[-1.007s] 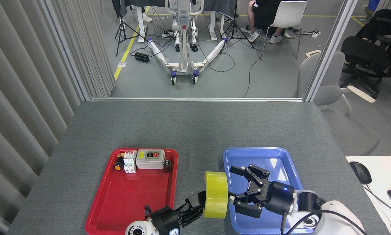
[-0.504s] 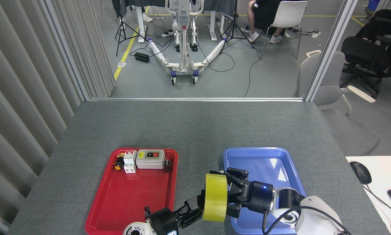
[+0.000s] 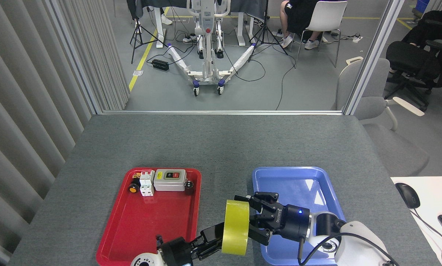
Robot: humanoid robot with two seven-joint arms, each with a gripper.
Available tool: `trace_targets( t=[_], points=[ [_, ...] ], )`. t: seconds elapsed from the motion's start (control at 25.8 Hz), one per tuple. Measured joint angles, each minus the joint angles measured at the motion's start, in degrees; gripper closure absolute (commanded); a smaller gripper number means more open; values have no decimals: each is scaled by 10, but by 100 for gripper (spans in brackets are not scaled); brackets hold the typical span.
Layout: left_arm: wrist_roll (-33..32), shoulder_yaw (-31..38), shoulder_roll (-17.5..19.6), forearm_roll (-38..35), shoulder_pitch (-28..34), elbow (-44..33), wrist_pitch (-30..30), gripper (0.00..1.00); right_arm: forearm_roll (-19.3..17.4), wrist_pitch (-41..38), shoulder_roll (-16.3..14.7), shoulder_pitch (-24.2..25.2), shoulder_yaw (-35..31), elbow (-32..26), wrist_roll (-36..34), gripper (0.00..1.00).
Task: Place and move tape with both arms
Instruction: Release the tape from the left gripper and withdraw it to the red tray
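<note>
1. Two grippers meet at the tape (image 3: 236,228), which stands on edge in the air between the red tray (image 3: 139,236) and the blue tray (image 3: 318,175), touching neither.
2. The left gripper (image 3: 221,236) reaches in from below left; its fingers go to the roll's left face and carry it, closed on it.
3. The right gripper (image 3: 252,218) comes in over the blue tray, with its fingers drawn around the roll's right side and closed onto it.
4. Judged from this, the hand-over is at its midpoint: the roll is lifted and both arms are on it, but neither has let go.
5. What is left, as it appears: the left gripper must release, and the right arm must set the roll down, most likely in the blue tray, which holds nothing visible.
6. The switch box (image 3: 170,180) and small parts sit untouched at the red tray's far end.
</note>
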Motion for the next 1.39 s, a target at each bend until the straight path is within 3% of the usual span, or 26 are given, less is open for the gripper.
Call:
trace_targets(
  t=[0.66, 0.7, 0.74, 0.77, 0.85, 1.2, 1.39],
  points=[
    [-11, 15, 2, 6, 0, 8, -17, 100, -1, 0, 4, 2, -2, -2, -4, 57],
    [-11, 18, 2, 6, 0, 11, -19, 96, -1, 0, 4, 2, -2, -2, -4, 59],
    [-11, 21, 2, 6, -1, 14, -22, 85, -1, 0, 4, 2, -2, -2, -4, 60],
    [-10, 25, 2, 6, -1, 17, -26, 65, -1, 0, 5, 3, -2, -2, -4, 62],
    [-10, 31, 2, 5, -2, 23, -34, 0, 0, 0, 6, 3, -2, -2, -4, 64],
    [-11, 42, 8, 6, -3, 34, -74, 0, 0, 0, 7, 6, -2, -1, -6, 65],
    [-11, 44, 9, 6, -3, 41, -90, 0, 0, -1, 8, 6, -2, -1, -5, 77]
  ],
)
